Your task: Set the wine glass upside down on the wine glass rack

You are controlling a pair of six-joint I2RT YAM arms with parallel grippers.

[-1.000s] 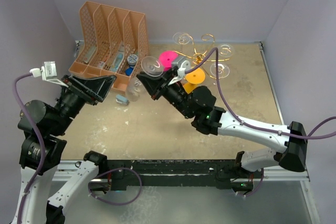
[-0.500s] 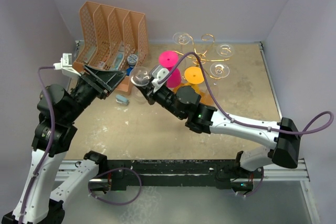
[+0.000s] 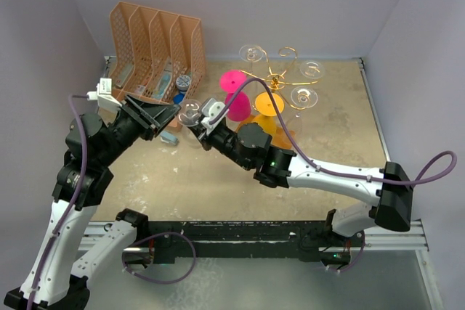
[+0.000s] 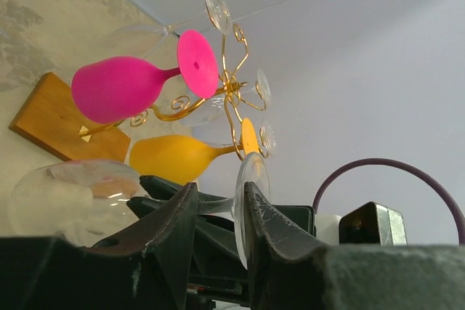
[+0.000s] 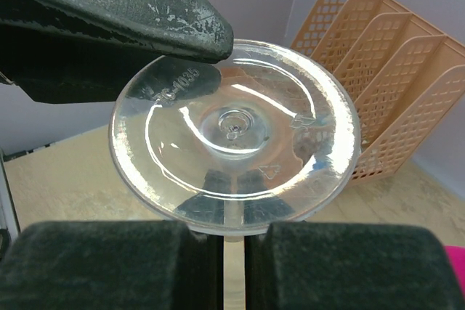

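Handover of the clear wine glass, held in the air left of centre in the overhead view, apart from the gold wine glass rack up and to its right. The right tool is clamped on the stem; the left tool stands partly apart beside the foot. Advisable: seat the left jaws squarely on the stem, clear of the foot's rim, before the right lets go.

Only one bit of lettering shows: raised moulded characters on the foot of the clear wine glass, near its left rim. They look like "G-4036", though the digits are too faint to be sure.
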